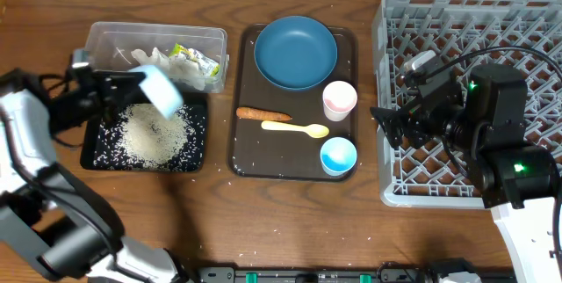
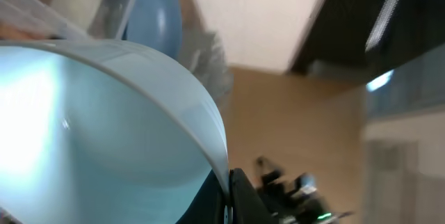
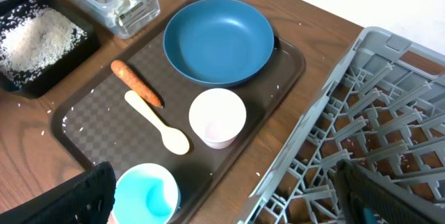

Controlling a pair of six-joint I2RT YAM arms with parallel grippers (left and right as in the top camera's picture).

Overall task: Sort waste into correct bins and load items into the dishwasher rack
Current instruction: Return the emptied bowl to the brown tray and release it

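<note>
My left gripper [image 1: 133,81] is shut on the rim of the light-blue bowl [image 1: 162,90], which hangs tilted over the black tray [image 1: 88,155] holding white rice [image 1: 154,134]. In the left wrist view the bowl [image 2: 104,126] fills the lower left of the frame, its rim pinched in my gripper [image 2: 228,190]. My right gripper [image 1: 391,125] stands open at the left edge of the grey rack [image 1: 457,19], holding nothing. On the brown tray [image 1: 250,164] lie the dark-blue plate [image 1: 296,52], carrot [image 1: 262,114], yellow spoon [image 1: 294,127], pinkish cup [image 1: 340,100] and small blue cup [image 1: 339,156].
The clear tub [image 1: 158,32] behind the black tray holds tissues [image 1: 167,63] and a snack wrapper [image 1: 195,59]. The right wrist view shows the plate [image 3: 217,41], carrot [image 3: 135,82], spoon [image 3: 156,123], both cups and the rack [image 3: 375,113]. Rice grains are scattered on the tray.
</note>
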